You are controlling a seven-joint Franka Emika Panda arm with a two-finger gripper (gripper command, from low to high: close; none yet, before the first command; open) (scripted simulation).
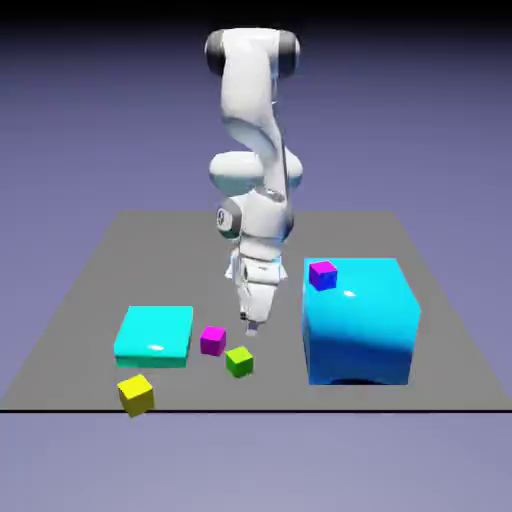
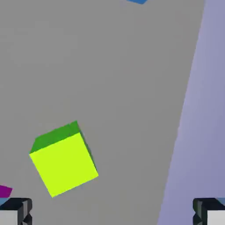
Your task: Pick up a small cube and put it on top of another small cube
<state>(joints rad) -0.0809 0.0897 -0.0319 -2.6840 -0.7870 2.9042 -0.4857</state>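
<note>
gripper [image 1: 250, 325] jaws apart, nothing held, hanging just above the table [image 1: 90, 290]. one lime cube [image 1: 239, 361] sits near it, toward the near edge, just right of a magenta cube [image 1: 212, 340]. counts: two magenta cubes, second [image 1: 322, 274] atop the tall cyan block [image 1: 360, 325]; one yellow cube [image 1: 135, 394]; two cyan blocks, the other flat [image 1: 153, 335].

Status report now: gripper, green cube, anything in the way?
Gripper open, empty, above the table. Green cube on the table, not gripped. Magenta cube close beside it; nothing on top.
</note>
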